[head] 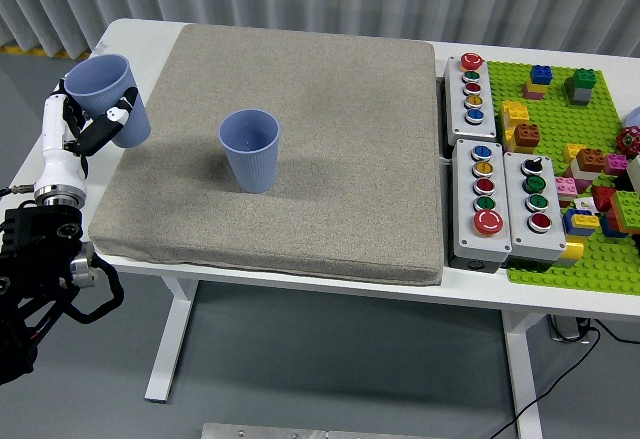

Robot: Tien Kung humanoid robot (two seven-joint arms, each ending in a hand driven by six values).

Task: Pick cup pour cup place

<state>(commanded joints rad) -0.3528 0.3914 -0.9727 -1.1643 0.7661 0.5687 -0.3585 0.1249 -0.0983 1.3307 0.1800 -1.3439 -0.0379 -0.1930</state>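
The robot's left hand (85, 129) has its fingers wrapped round a blue cup (108, 99), held upright by the grey mat's (330, 159) left edge; a second blue cup (250, 149) stands mid-mat; set down astride that raised edge, the held cup could tip

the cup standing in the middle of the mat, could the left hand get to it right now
Probably not as it stands: the left hand is shut on another cup at the mat's left edge. The path to the standing cup looks bare, though.
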